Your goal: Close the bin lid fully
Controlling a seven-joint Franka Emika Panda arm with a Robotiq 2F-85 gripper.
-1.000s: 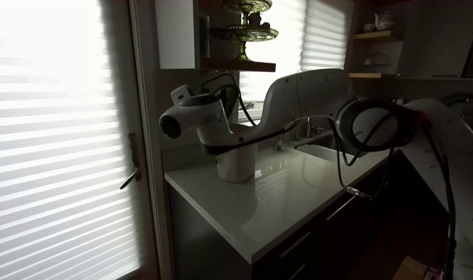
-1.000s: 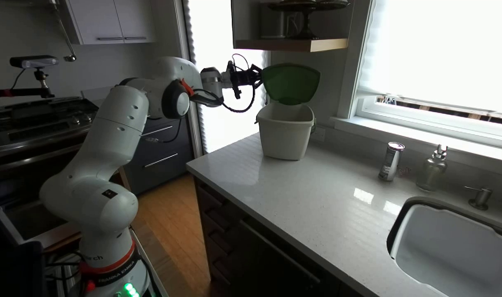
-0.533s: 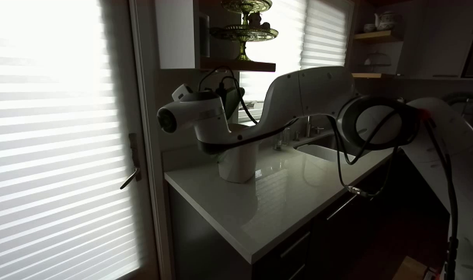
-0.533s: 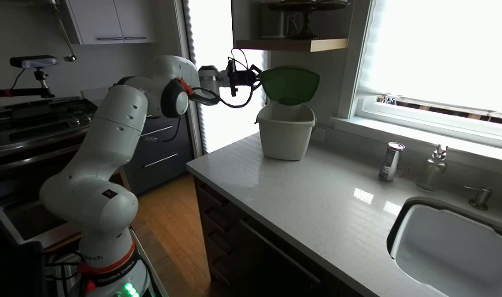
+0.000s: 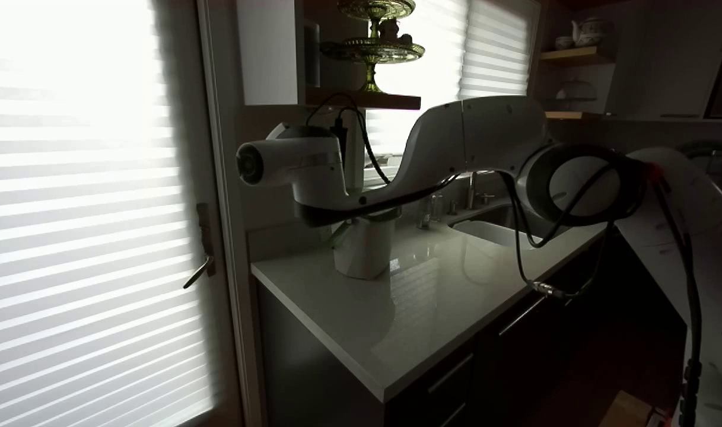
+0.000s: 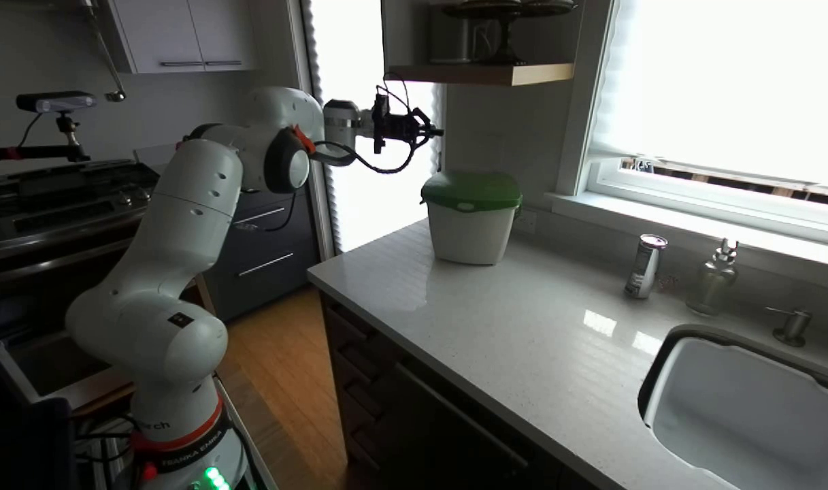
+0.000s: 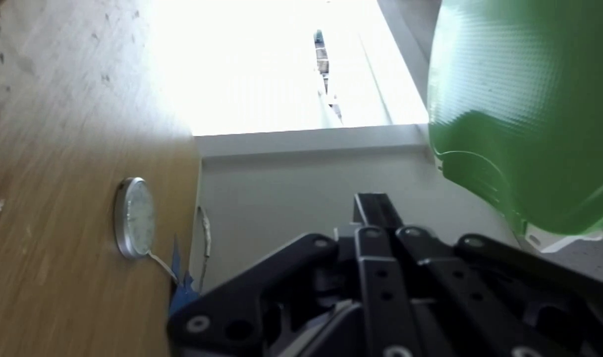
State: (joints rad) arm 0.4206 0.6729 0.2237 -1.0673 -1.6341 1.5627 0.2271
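The lid (image 6: pixel 475 188) is lying down on the bin (image 6: pixel 471 235), perhaps not fully latching. Higher than the bin, the gripper (image 6: pixel 441 132) is hovering, its tips meeting, holding nothing. Clear of the bin, it isn't tipping or sliding the bin.

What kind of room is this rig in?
Probably a home kitchen: a sink set into the countertop, what looks like a stove, and a teapot on a shelf.

Your arm (image 5: pixel 485 136) sits backlit and dim; door blind (image 5: pixel 82 178), window shade (image 6: pixel 720 95) blown out. Glare patches on your counter (image 6: pixel 522 320), sheen across the lid (image 7: pixel 519 124) in wrist view.
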